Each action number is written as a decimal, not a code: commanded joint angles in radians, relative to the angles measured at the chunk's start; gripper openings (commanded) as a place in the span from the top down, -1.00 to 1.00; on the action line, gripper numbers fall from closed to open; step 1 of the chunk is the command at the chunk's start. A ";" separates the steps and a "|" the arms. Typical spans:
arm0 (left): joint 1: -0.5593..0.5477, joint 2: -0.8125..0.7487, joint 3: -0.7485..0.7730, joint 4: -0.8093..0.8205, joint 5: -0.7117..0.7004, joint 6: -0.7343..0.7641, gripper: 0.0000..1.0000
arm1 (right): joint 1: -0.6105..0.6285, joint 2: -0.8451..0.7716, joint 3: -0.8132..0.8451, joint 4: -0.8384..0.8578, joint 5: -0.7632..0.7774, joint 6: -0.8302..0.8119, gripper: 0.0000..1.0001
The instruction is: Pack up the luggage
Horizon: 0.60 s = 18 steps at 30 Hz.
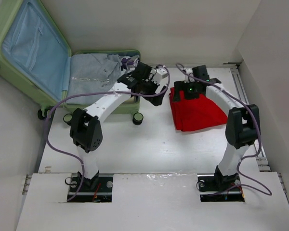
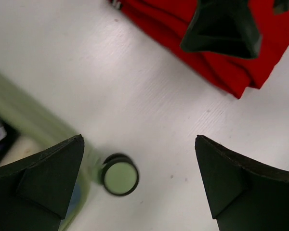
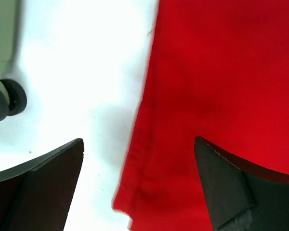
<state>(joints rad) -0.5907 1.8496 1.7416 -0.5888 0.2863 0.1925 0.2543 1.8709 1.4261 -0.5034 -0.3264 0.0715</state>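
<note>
The luggage (image 1: 127,109) lies open at the back left. Its blue-lined lid (image 1: 33,48) leans on the wall, and a grey garment (image 1: 94,72) fills the base. A folded red cloth (image 1: 197,111) rests on the white table to its right. My left gripper (image 1: 154,95) hovers open between the luggage's right end and the cloth. Below it in the left wrist view are bare table, a wheel (image 2: 119,174), and the open gripper (image 2: 139,144). My right gripper (image 1: 182,93) stands open above the cloth's left edge (image 3: 144,159), with nothing between its fingers (image 3: 137,144).
White walls close in at the back and on both sides. The luggage's wheels (image 1: 137,118) stick out onto the table. Purple cables loop from both arms. A metal rail (image 1: 241,86) runs along the right edge. The luggage's green corner (image 3: 2,38) and a wheel (image 3: 7,101) show at left in the right wrist view.
</note>
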 commanded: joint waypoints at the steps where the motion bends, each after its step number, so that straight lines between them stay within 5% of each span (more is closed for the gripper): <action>1: -0.024 0.066 -0.001 0.124 0.105 -0.132 -0.95 | -0.104 -0.104 0.132 -0.116 0.013 -0.140 -1.00; 10: -0.057 0.283 0.041 0.246 0.154 -0.494 -0.98 | -0.421 0.106 0.191 -0.210 0.046 -0.389 -0.98; 18: -0.078 0.315 -0.109 0.526 0.221 -0.820 -0.98 | -0.466 0.177 0.080 -0.110 0.024 -0.389 -0.90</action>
<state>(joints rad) -0.6601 2.1815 1.6375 -0.2180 0.4652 -0.4572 -0.2230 2.0518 1.5246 -0.6209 -0.2672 -0.2867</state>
